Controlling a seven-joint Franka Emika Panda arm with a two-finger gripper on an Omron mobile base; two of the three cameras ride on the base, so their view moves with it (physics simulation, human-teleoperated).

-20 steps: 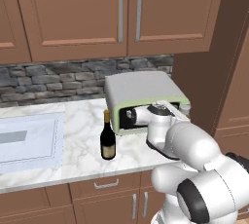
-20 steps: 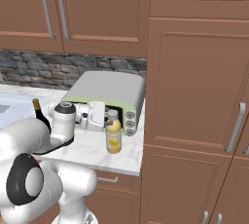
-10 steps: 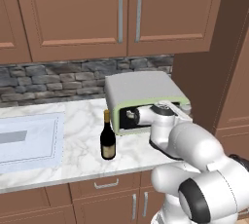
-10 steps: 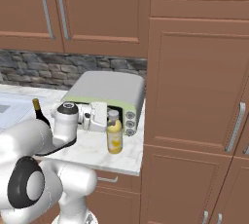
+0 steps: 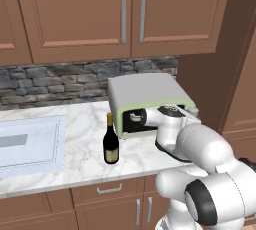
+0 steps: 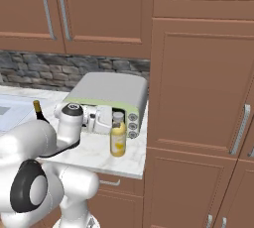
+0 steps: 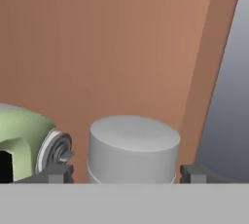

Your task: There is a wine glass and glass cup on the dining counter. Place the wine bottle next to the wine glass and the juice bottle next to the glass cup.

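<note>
Edging nearer over the last second, the open gripper [image 7: 126, 173] now straddles the juice bottle [image 6: 118, 135] cap, so closing should come next; wine bottle [image 5: 110, 141] waits.

Yellow juice bottle [image 6: 118, 141], grey cap

The arm [image 6: 30, 147] hides most of the wine bottle [image 6: 37, 110] in the right base view.

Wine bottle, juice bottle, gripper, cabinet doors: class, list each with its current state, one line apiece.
wine bottle: upright on the marble counter, capped, untouched.
juice bottle: upright beside the toaster oven, capped, its cap between the fingers.
gripper: open, fingers astride the juice bottle's cap.
upper cabinet doors: closed.
</note>
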